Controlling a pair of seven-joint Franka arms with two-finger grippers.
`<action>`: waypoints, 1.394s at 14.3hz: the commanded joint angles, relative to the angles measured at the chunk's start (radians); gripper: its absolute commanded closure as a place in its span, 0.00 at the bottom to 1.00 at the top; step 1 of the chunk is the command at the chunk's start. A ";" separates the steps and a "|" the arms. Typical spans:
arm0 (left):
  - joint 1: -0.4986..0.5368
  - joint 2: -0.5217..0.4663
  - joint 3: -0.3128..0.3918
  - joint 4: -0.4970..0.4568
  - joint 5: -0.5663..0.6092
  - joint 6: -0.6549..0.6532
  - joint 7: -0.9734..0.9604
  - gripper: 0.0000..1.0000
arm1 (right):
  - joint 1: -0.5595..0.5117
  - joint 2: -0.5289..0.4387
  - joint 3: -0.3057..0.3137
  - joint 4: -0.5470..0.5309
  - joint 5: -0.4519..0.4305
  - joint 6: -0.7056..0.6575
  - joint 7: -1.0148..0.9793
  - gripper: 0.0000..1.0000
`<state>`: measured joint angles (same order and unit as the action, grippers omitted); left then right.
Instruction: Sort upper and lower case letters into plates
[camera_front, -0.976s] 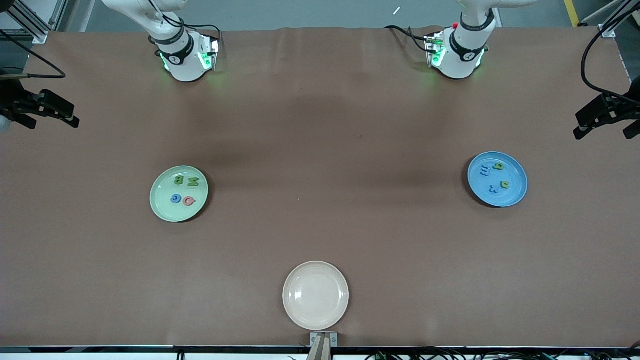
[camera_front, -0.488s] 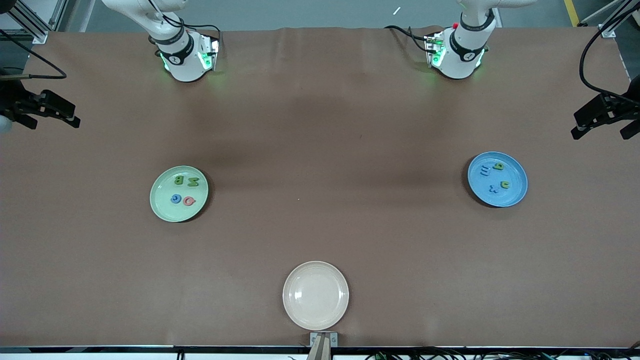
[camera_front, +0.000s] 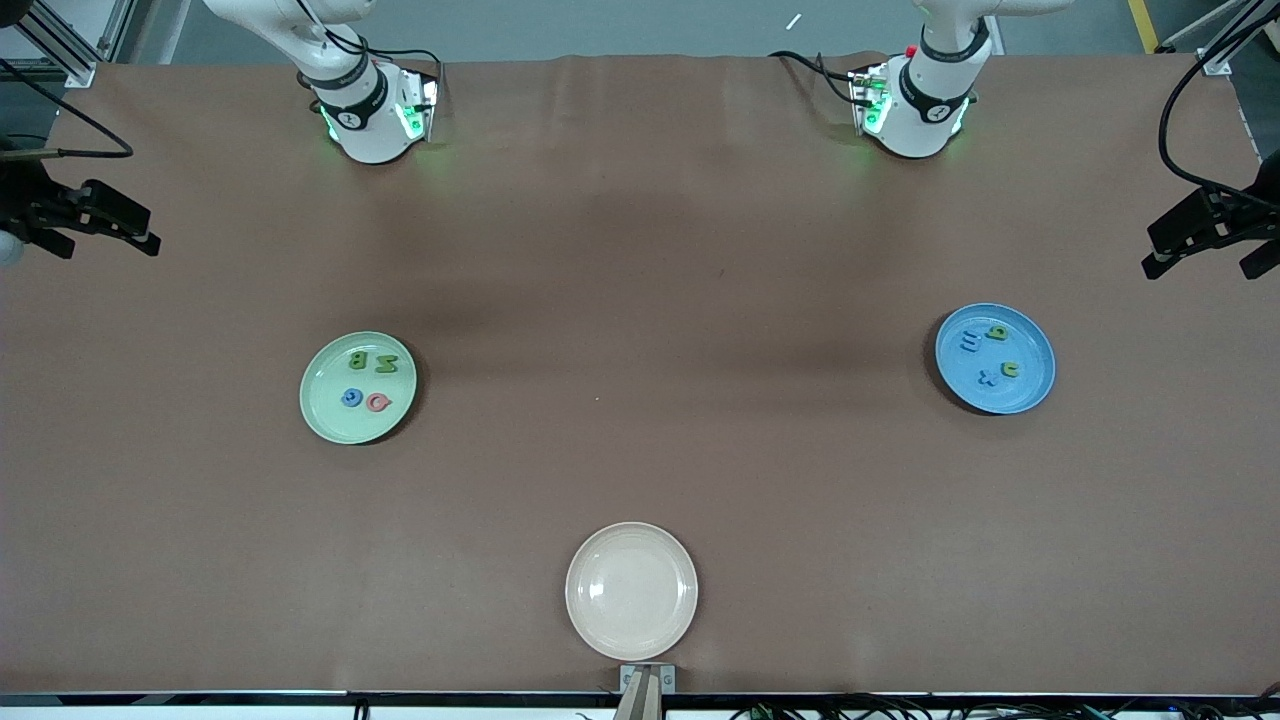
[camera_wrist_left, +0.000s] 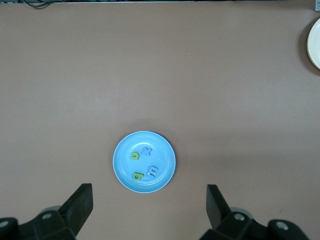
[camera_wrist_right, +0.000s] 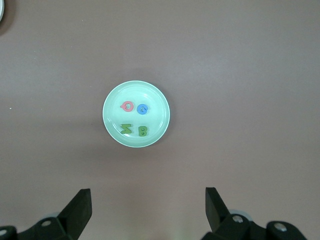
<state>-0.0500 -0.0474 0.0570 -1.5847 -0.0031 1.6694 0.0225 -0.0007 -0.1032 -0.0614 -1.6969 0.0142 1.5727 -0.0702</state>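
Hanging with fingers spread and empty, the left gripper (camera_wrist_left: 149, 210) is high over the round bright blue plastic plate (camera_front: 1035, 385), which holds four lowercase letters (camera_front: 985, 358). The right gripper (camera_wrist_right: 148, 212), likewise spread, is over the pale green plate (camera_front: 325, 415) holding four capitals (camera_front: 368, 380). A cream-beige plate (camera_front: 631, 590) lies nearest the front camera.

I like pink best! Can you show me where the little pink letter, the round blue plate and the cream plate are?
small pink toy letter Q (camera_wrist_right: 128, 106), right wrist view, on its ring.
round bright blue plastic plate (camera_front: 1030, 385), front view, bare part of its floor.
round cream-beige plate (camera_front: 631, 590), front view, bare middle.
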 joint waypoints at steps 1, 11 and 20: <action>0.006 -0.003 -0.003 0.005 -0.021 -0.028 -0.009 0.00 | -0.005 -0.039 0.002 -0.041 -0.005 0.015 -0.006 0.00; 0.004 -0.003 -0.019 0.008 -0.023 -0.140 -0.059 0.00 | -0.004 -0.039 0.003 -0.040 -0.007 0.006 -0.006 0.00; 0.009 -0.002 -0.014 0.008 -0.054 -0.140 -0.061 0.00 | -0.005 -0.039 0.002 -0.041 -0.005 -0.002 0.006 0.00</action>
<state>-0.0481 -0.0474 0.0441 -1.5849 -0.0378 1.5458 -0.0286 -0.0007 -0.1034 -0.0632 -1.6978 0.0143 1.5679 -0.0700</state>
